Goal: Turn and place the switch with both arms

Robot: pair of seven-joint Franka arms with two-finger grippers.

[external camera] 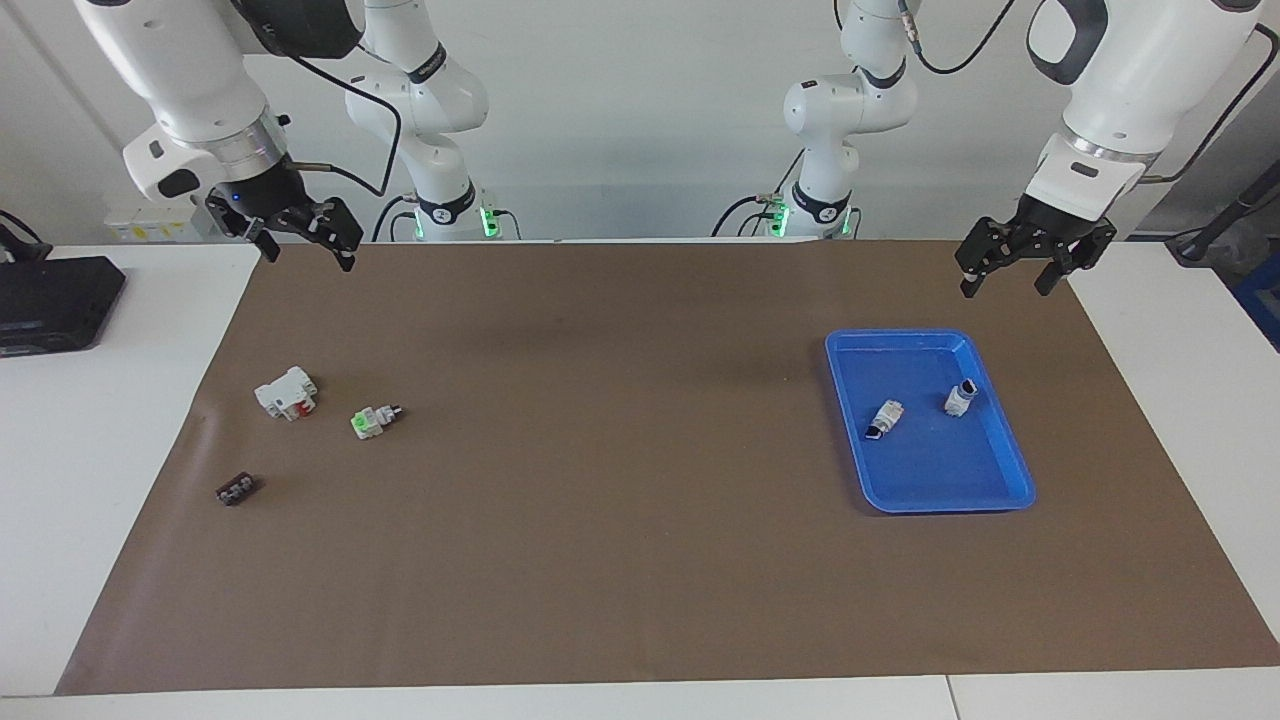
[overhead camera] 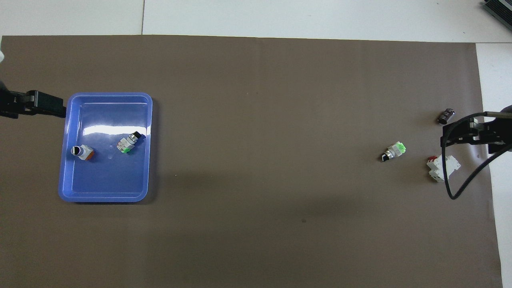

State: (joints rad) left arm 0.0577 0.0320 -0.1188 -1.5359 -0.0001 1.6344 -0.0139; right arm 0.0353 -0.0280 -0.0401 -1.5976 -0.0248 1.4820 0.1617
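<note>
Switch [external camera: 375, 421] [overhead camera: 394, 151]: small white block with bright green face and short dark stem, lying on its side on the brown mat [external camera: 620, 580] [overhead camera: 256, 224] toward the right arm's end of the table. Not held, nothing touching it.

Just beside it, closer to that end and a bit nearer the robots, a larger white block with a red part [external camera: 286, 392] [overhead camera: 442, 168]. Farther from the robots than both, a small dark cylindrical piece [external camera: 237, 489] [overhead camera: 446, 116], apart from them.

Blue tray [external camera: 1000, 440] [overhead camera: 68, 176] sits on the mat toward the left arm's end. Inside: one small white piece with a black end [external camera: 884, 418] [overhead camera: 129, 144], green showing on it in the overhead view; second small white piece with a black end [external camera: 960, 398] [overhead camera: 82, 152], orange on it, closer to the left arm's side wall of the tray. The two are apart, the first lying down, the second standing upright.

Right gripper [external camera: 305, 245] [overhead camera: 460, 134] hangs in the air over the mat's edge at the right arm's end, fingers apart, holding nothing. Left gripper [external camera: 1010, 280] [overhead camera: 44, 107] hangs over the mat edge by the tray's corner, fingers apart, empty. Both arms wait.

Black box [external camera: 50, 300] on the white table off the mat, at the right arm's end. The bases of the same two arms, with green lights [external camera: 450, 215], stand at the robots' edge.

No readable brands, labels or writing on anything.
</note>
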